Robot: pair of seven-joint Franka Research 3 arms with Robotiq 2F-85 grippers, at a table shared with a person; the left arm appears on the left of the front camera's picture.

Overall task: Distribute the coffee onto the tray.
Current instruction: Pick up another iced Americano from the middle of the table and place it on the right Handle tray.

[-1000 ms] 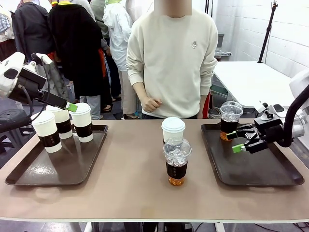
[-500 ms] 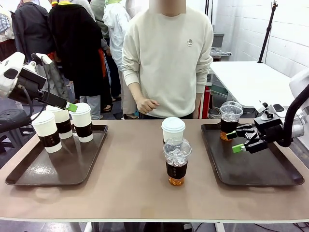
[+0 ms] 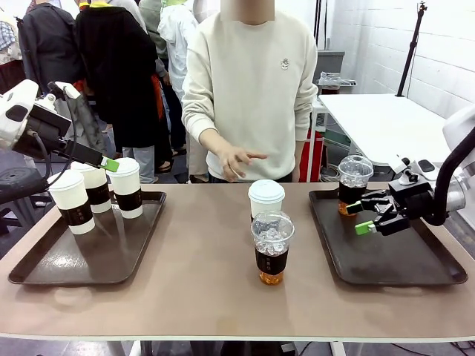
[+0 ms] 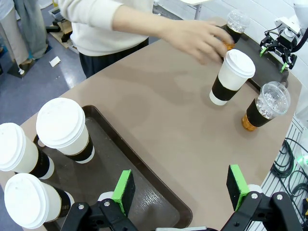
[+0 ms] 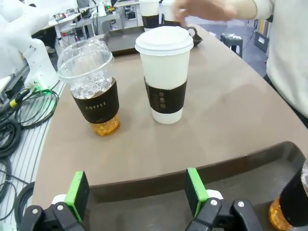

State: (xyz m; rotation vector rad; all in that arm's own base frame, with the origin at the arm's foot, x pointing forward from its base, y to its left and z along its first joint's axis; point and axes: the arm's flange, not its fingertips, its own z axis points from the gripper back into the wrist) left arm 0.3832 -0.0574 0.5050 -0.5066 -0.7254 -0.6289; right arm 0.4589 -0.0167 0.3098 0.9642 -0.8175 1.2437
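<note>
Three white lidded coffee cups (image 3: 95, 185) with brown sleeves stand at the far left of the left tray (image 3: 96, 252). My left gripper (image 3: 107, 163) hovers open just above them, and its fingers (image 4: 124, 191) hold nothing. A fourth white cup (image 3: 266, 199) and an iced coffee (image 3: 272, 247) stand mid-table between the trays. Another iced coffee (image 3: 355, 184) sits at the far left corner of the right tray (image 3: 393, 259). My right gripper (image 3: 359, 218) is open low over that tray, just right of this cup. Past its empty fingers (image 5: 196, 191) stand the white cup (image 5: 166, 72) and the iced cup (image 5: 91, 86).
The person stands at the far side with a hand (image 3: 236, 159) reaching out over the table. In the left wrist view that hand (image 4: 192, 38) hovers near the middle white cup (image 4: 230, 77). Bare table lies in front of the middle cups.
The person's hand has opened and stretched forward over the table toward the middle cups, and the body has shifted left. Both arms stay nearly still.
</note>
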